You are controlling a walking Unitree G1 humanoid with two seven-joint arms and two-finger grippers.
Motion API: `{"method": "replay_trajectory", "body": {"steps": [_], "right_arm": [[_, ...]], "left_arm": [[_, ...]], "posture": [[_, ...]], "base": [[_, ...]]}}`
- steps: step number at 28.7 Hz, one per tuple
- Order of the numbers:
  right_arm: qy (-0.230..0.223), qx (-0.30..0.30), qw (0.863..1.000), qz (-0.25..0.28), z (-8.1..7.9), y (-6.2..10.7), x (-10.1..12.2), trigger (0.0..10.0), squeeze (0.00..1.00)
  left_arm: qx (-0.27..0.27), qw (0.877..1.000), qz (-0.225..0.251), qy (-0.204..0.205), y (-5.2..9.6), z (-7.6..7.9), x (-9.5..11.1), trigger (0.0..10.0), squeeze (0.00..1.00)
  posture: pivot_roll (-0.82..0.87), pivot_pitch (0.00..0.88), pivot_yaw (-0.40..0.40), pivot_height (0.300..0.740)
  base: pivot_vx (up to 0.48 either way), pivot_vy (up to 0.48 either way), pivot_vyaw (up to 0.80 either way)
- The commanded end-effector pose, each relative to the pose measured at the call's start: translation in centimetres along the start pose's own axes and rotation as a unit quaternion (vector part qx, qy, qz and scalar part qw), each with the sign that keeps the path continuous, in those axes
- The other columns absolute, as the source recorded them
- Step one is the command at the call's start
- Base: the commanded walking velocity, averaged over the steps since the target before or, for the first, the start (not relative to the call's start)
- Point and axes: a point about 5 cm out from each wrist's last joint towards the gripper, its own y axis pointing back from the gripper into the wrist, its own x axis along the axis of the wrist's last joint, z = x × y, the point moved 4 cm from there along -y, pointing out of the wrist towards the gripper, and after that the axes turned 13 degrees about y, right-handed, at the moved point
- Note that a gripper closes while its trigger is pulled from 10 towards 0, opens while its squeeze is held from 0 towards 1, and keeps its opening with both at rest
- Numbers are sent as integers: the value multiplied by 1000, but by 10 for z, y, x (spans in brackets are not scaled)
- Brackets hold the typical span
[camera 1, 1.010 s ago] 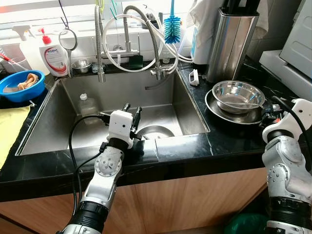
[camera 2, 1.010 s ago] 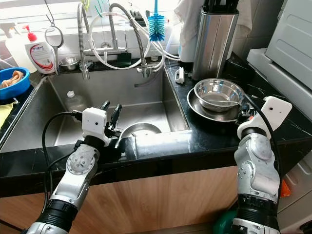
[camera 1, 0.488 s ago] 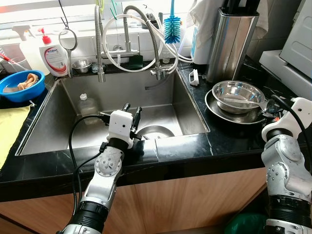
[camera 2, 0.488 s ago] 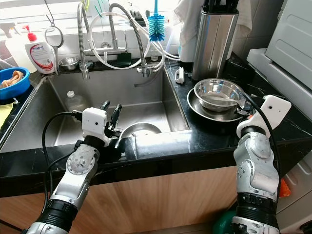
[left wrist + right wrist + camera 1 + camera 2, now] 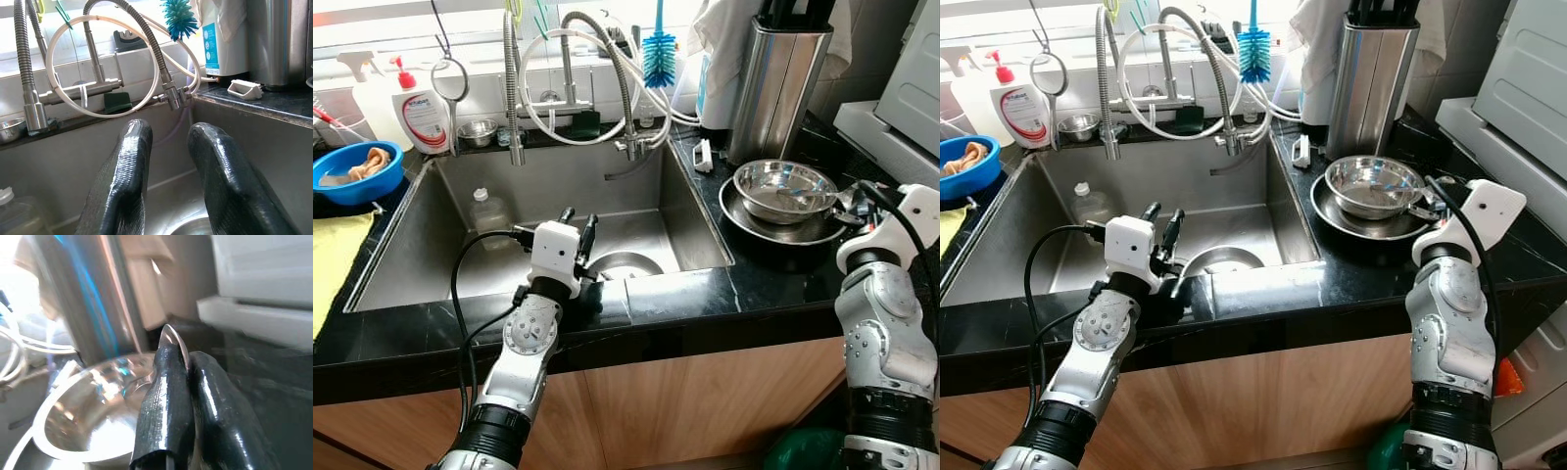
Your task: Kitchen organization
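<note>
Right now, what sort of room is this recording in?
A home kitchen, at the sink counter: a spring-neck faucet, a dish soap bottle and stacked steel bowls beside the basin.

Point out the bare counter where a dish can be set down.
Bare patch: the black counter strip along the sink front edge. Crowded: right of the sink, where the steel bowl sits on a plate beside the knife block.

You are looking at a sink (image 5: 421,240) with open floor; only a bottle (image 5: 489,213) is standing at its back left. Hoses (image 5: 607,59) are hanging low over the back rim. On the right counter, the bowl (image 5: 781,191) and canister (image 5: 773,83) are crowding the way.
</note>
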Motion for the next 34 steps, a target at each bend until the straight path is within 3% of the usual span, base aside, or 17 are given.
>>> {"method": "replay_trajectory", "body": {"steps": [1, 9, 10, 14, 17, 22, 28, 34], "right_arm": [[10, 14, 998, 56, -6, -1, 28, 10000, 0], [31, 94, 988, 122, -36, 2, 59, 10000, 0], [35, 135, 981, 133, -48, 5, 63, 10000, 0], [54, 185, 971, 138, -62, 9, 64, 10000, 0], [82, 264, 951, 137, -81, 16, 61, 10000, 0], [87, 325, 933, 129, -91, 18, 56, 10000, 0], [102, 361, 921, 109, -100, 19, 39, 10000, 0], [72, 379, 919, 86, -104, 17, 27, 10000, 0]], "left_arm": [[-3, 1000, 10, -8, -4, -1, 6, 10000, 0], [-3, 1000, 11, -8, -4, 0, 5, 10000, 0], [-2, 1000, 10, -8, -3, 0, 5, 10000, 0], [-1, 1000, 10, -9, -3, -1, 5, 10000, 0], [0, 1000, 10, -11, -3, -2, 6, 10000, 0], [4, 1000, 10, -11, -2, -3, 5, 10000, 0], [13, 1000, 10, -18, 0, -10, 6, 10000, 0], [20, 999, 9, -25, 2, -16, 6, 10000, 0]], "posture": [[-162, 0, 45, 740], [-163, 0, 43, 740], [-164, 0, 43, 740], [-161, 0, 42, 740], [-159, 0, 38, 740], [-159, 0, 35, 740], [-147, 0, 30, 740], [-143, 0, 30, 740]], "base": [[0, 0, 0], [0, 0, 0], [0, 0, 0], [0, 0, 0], [0, 0, 0], [0, 0, 0], [0, 0, 0], [0, 0, 0]]}}
